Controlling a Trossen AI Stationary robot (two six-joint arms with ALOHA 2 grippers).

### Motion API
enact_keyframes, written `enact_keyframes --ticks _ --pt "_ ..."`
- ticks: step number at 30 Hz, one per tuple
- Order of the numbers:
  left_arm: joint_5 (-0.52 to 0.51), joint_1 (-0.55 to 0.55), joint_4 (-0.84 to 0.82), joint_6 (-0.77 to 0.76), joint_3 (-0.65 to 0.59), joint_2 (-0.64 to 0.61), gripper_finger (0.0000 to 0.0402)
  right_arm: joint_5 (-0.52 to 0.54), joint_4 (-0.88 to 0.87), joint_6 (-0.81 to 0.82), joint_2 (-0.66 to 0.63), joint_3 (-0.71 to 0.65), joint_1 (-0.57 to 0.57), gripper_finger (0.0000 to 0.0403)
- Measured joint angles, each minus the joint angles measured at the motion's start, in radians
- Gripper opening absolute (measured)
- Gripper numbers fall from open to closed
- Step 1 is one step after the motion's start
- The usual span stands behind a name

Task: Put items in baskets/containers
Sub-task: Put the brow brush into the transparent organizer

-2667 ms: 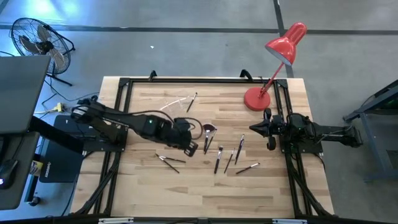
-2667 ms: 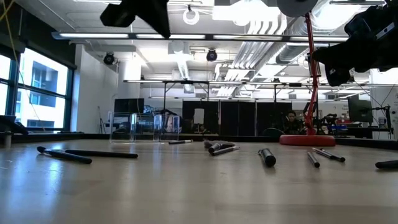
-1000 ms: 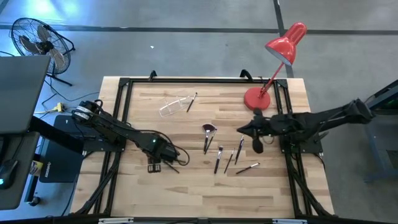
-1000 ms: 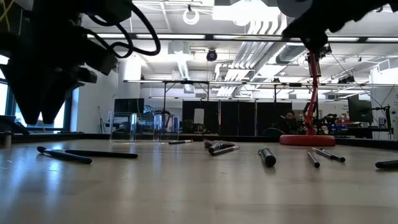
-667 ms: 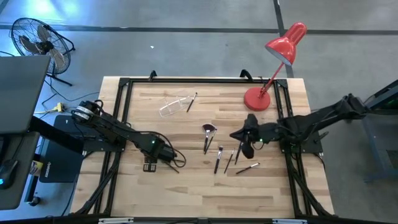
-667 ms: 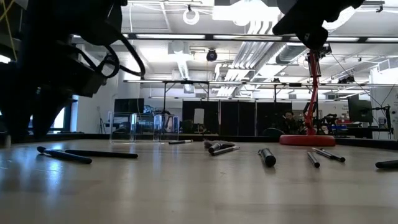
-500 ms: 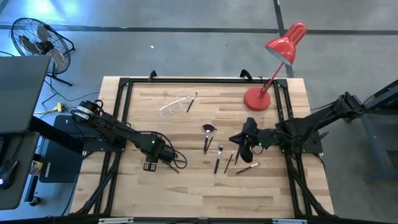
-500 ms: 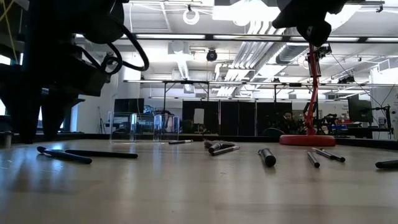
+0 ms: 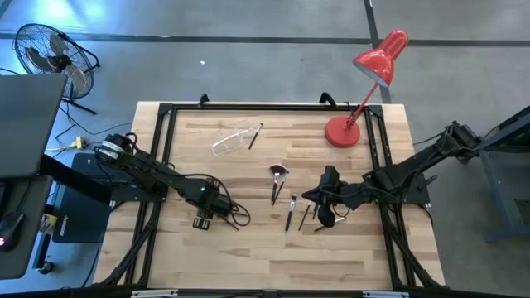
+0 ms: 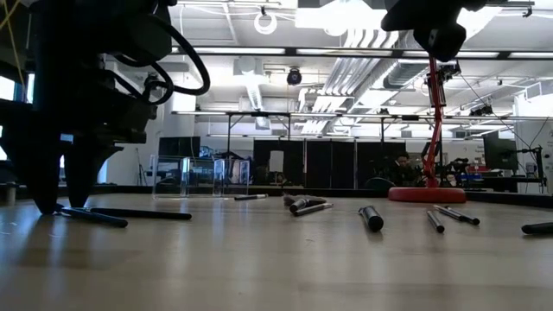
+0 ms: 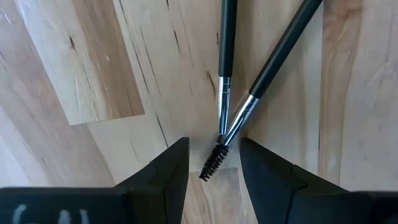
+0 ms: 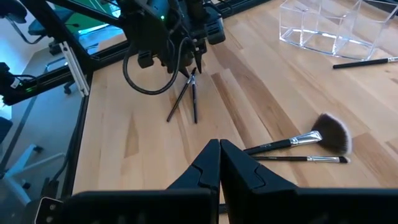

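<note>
Wooden table (image 9: 248,257) in a concrete-floored room. Left of centre in the high view, the left gripper (image 9: 201,221) is low, fingers parted astride the crossed tips of two makeup brushes (image 11: 249,93). Clear holder (image 9: 230,141) upper centre. More brushes (image 9: 291,211) at centre. Right gripper (image 9: 325,217), fingers together, right of centre.

My pale butcher-block wooden table (image 9: 248,248) carries scattered slim dark-handled makeup brushes (image 9: 291,213), a clear plastic compartmented holder (image 9: 229,141) and a red desk lamp's round base (image 9: 342,132).
</note>
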Motion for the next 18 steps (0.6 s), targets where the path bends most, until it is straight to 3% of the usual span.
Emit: enact_keyframes --ticks 8,18 --pt "0.029 0.0 -0.003 -0.027 -0.001 0.0 0.0136 -0.003 0.002 -0.005 0.0 -0.001 -0.006 0.0" --pt "0.084 0.0 -0.014 -0.063 -0.002 0.0 0.0048 0.004 0.003 -0.068 0.0 -0.002 -0.027 0.0"
